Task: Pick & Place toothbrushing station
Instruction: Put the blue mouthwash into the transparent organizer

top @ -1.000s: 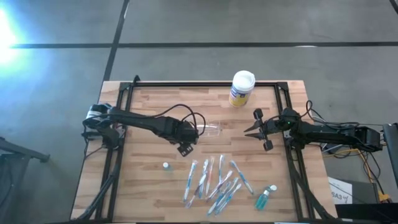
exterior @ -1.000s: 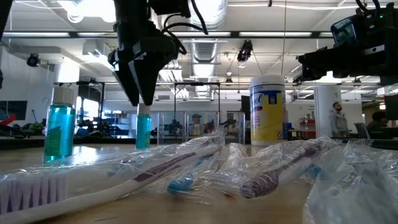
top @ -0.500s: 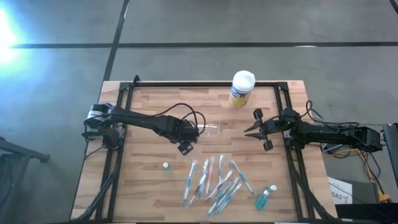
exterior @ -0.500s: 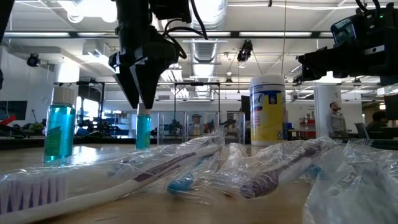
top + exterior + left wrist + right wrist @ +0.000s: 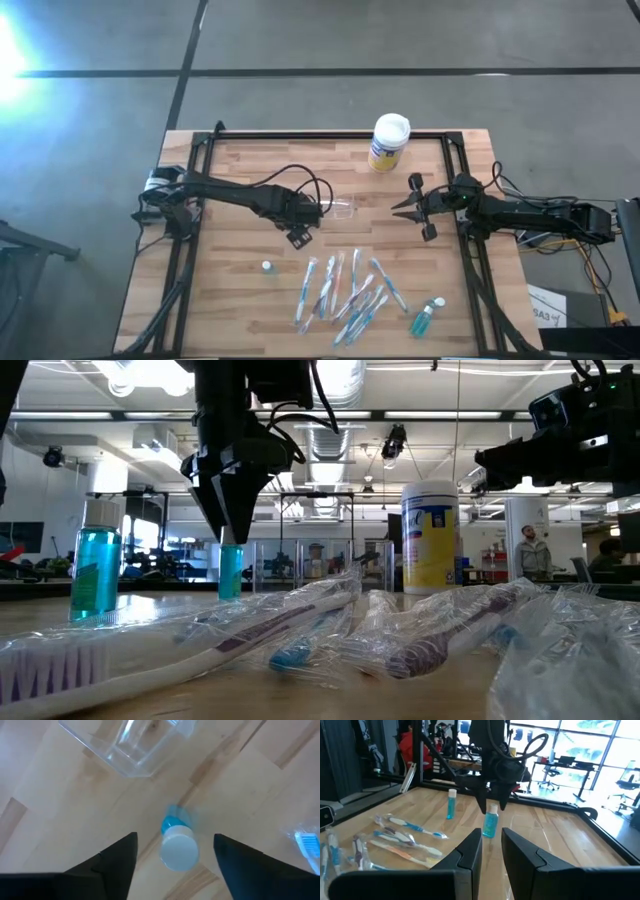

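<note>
The toothbrushing station, a see-through holder, lies on its side at the table's middle; it shows in the left wrist view too. My left gripper points down just left of it, open. Its fingertips stand on either side of the white cap of a small blue bottle that stands upright on the wood. In the low view the fingertips hang right at the cap; I cannot tell whether they touch. The arm hides this bottle from above. My right gripper waits level at the right, fingers a narrow gap apart, with nothing between them.
Several wrapped toothbrushes lie toward the near edge. A second small bottle stands left of them and a blue one at the near right. A yellow-and-blue canister with a white lid stands at the far edge.
</note>
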Tool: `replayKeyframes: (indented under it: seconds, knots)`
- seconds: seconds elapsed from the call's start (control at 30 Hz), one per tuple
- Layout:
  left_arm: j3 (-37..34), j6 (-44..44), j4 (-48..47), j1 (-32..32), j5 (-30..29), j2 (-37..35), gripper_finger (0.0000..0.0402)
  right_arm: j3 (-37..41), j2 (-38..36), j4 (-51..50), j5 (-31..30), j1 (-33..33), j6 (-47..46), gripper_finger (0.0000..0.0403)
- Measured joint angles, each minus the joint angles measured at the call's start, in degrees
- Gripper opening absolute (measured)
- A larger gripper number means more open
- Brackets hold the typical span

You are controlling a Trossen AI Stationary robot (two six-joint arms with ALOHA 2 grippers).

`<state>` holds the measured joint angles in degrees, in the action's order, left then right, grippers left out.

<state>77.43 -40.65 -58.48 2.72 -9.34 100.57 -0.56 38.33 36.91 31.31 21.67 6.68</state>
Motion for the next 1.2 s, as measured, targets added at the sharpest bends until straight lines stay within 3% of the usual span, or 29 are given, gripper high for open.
replayKeyframes:
  seconds: [0.2,0.6,0.93,1.2]
  knots:
    - [0.0,-0.06,0.0,0.0,0.83,0.0,0.0214,0.0,0.01,-0.11,0.0,0.0,-0.07,0.0068]
    - [0.0,0.72,0.02,0.02,0.78,0.0,0.0191,0.0,0.0,-0.11,0.0,0.0,-0.04,0.0068]
    - [0.02,4.55,0.14,0.22,0.73,-0.07,0.0098,0.0,0.0,-0.11,0.0,0.02,-0.02,0.0068]
    - [0.01,6.57,0.05,0.22,0.74,-0.1,0.0095,0.0,0.02,-0.11,0.01,0.02,-0.02,0.0068]
